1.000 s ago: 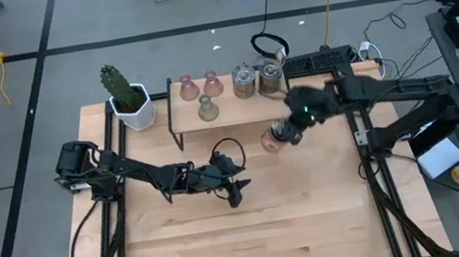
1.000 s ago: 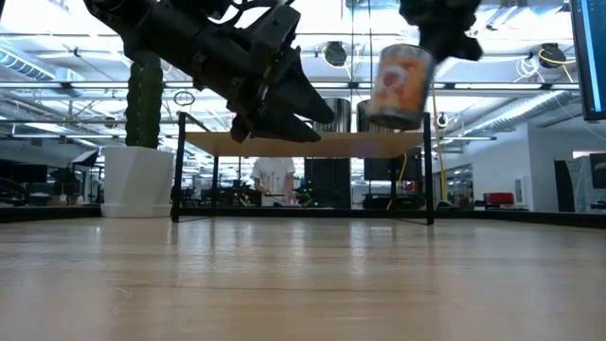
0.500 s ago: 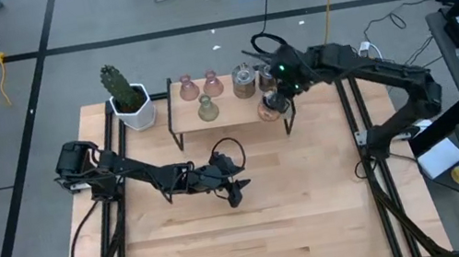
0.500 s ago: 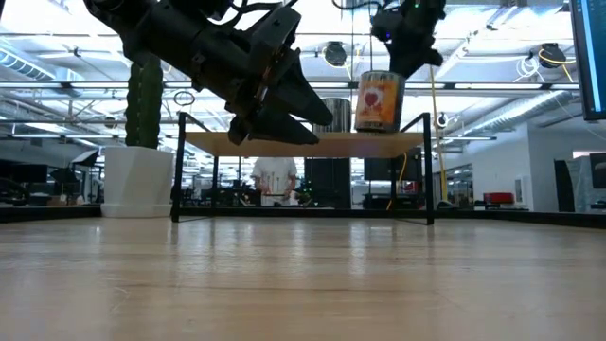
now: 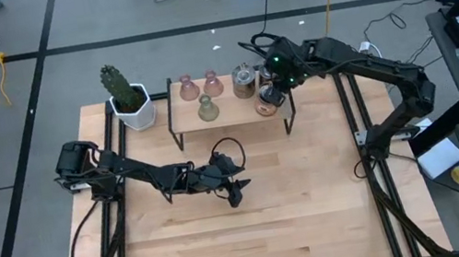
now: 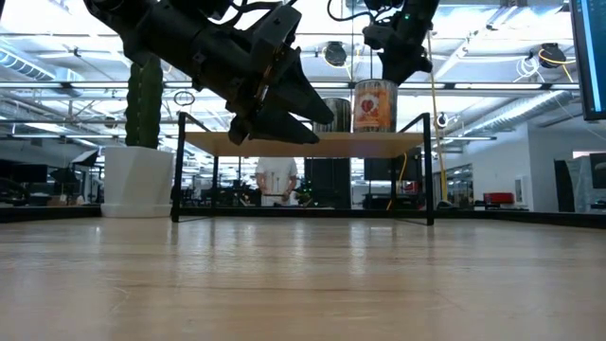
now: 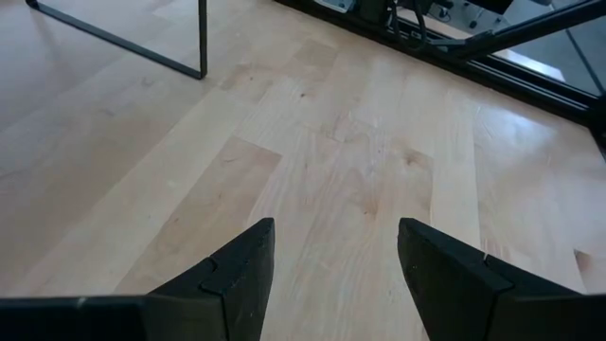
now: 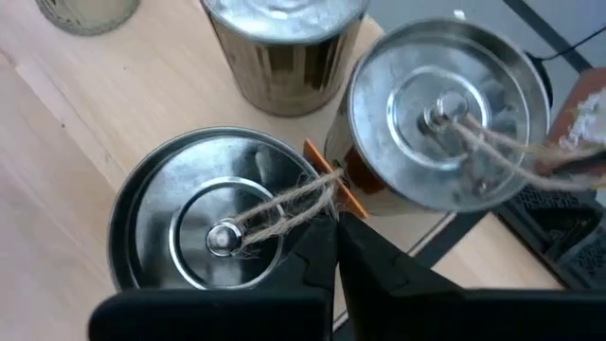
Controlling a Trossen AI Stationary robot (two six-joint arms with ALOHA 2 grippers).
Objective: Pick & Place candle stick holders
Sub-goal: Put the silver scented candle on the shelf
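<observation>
Silver holder (image 8: 227, 227) on shelf (image 5: 232, 114), crowded by two silver holders (image 8: 445, 114).

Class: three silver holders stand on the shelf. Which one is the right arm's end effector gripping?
The front one, at the shelf's front right edge. The right end effector is on its twine loop. The other two silver holders stand behind it, untouched.

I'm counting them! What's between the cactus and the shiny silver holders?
In the high view, two pale pink holders and one olive-green holder stand on the shelf between the cactus and the silver holders.
</observation>
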